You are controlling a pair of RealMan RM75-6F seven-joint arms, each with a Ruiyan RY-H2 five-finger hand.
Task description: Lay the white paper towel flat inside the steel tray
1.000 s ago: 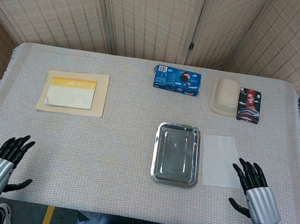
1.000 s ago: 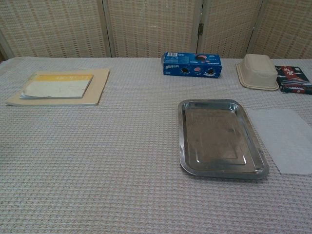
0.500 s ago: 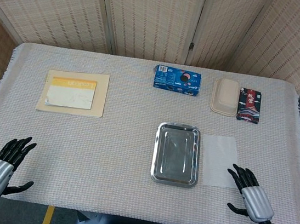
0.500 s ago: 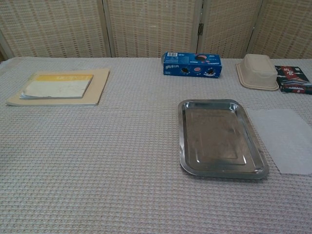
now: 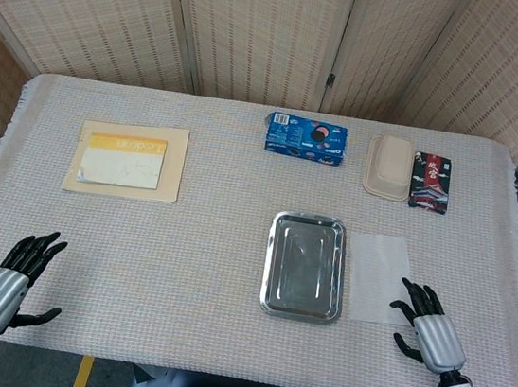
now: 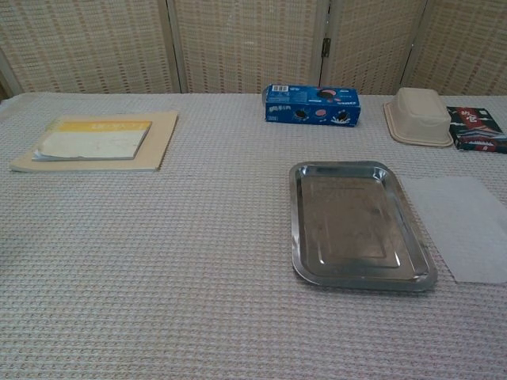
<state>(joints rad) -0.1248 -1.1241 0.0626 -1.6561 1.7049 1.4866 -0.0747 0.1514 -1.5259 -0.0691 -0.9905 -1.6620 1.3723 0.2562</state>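
Your white paper towel lies flat on the desk, just beside the right side of the steel tray and toward the desk's near right corner. Its near right corner sits right at the fingers of your right hand; whether they touch the sheet is hard to tell from the head view (the chest view shows the towel but neither hand). The tray holds nothing, so by the look of it the task is at its very start: the towel is not yet lifted, and everything is left to do, namely picking it up, carrying it over the tray's rim, and spreading it flat inside.

Your right hand is released, fingers apart and grasping nothing, near the desk's front edge. Your left hand is likewise spread and holds nothing, at the near left corner, well apart from the tray.

Further out, along the far edge, sit a blue cookie box, a beige lidded container and a dark packet just beside it. Toward the far left lies a yellow-topped booklet on a tan board.
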